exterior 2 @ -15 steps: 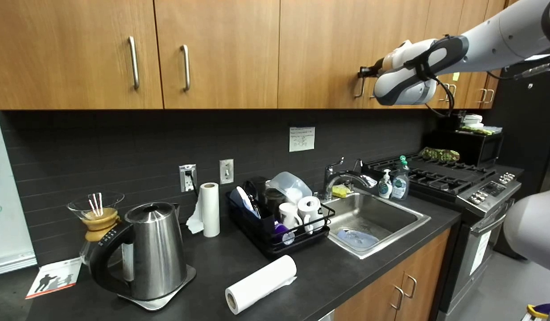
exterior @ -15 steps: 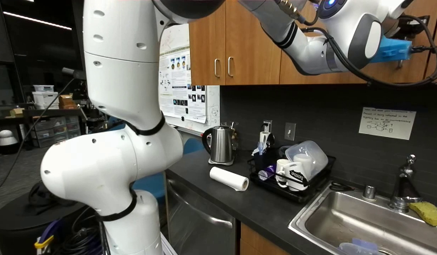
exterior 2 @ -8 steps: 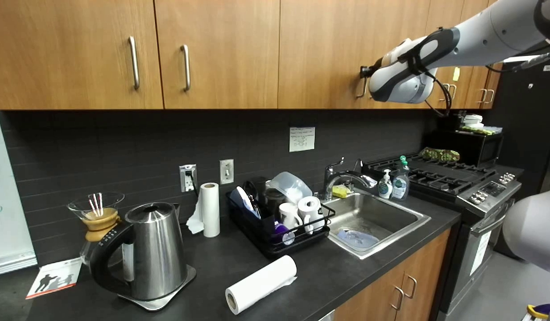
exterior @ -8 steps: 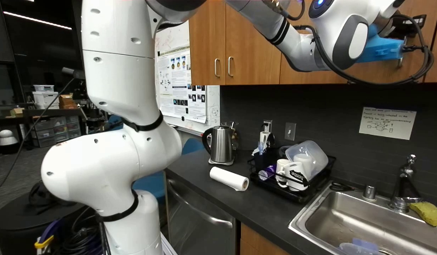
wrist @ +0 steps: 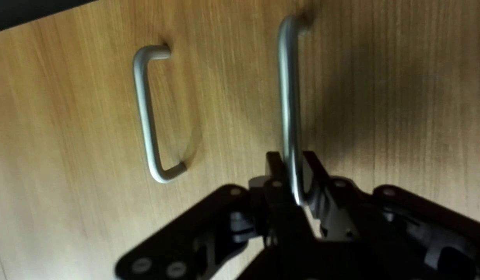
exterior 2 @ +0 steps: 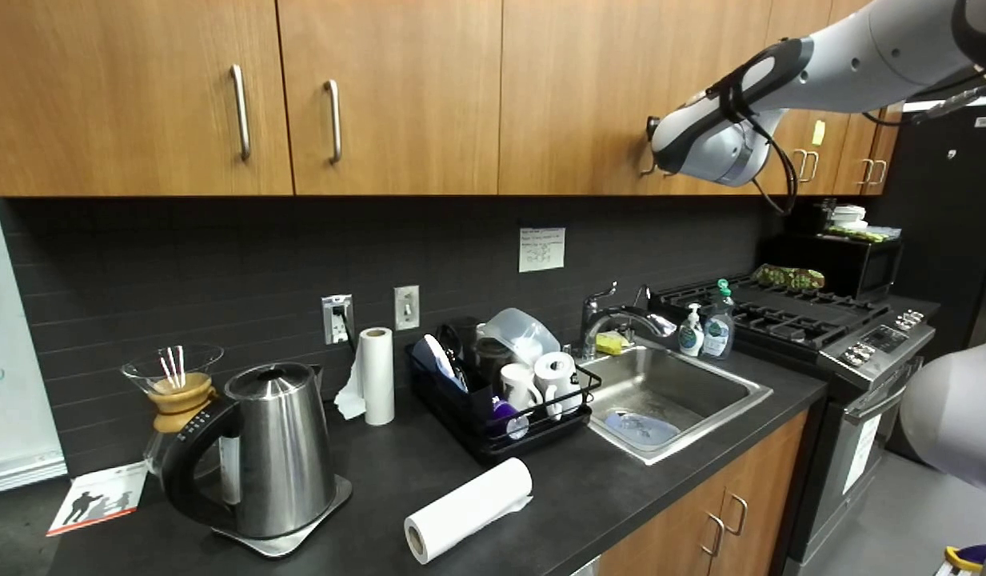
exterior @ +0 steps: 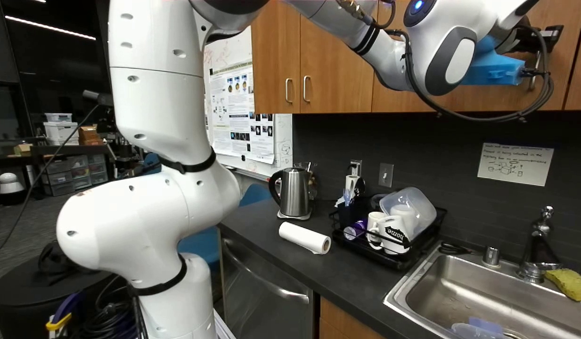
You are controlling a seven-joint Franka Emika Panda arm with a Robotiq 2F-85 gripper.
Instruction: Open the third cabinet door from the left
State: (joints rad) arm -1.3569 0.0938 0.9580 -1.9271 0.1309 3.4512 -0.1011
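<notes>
The coming pull turns on where the hand (wrist: 291, 160) sits along the bar handle (wrist: 291, 109): in the wrist view the bar runs 12 to 6 o'clock, its free stretch toward 12, and the fingers (wrist: 275, 165) stand close on both sides near the 6 o'clock end, so I judge it grasped. It belongs to the third cabinet door (exterior 2: 580, 96), which looks closed. In that exterior view the bar sits by the door's 3 o'clock edge, so the hinge is probably at 9: pull outward, then arc that way. A second handle (wrist: 145, 112) lies between 9 and 10 o'clock in the wrist view, apart from the fingers. The flat wood face is just behind; the sink (exterior 2: 696, 392) and worktop (exterior 2: 588, 504) lie well below, around 12 o'clock.
</notes>
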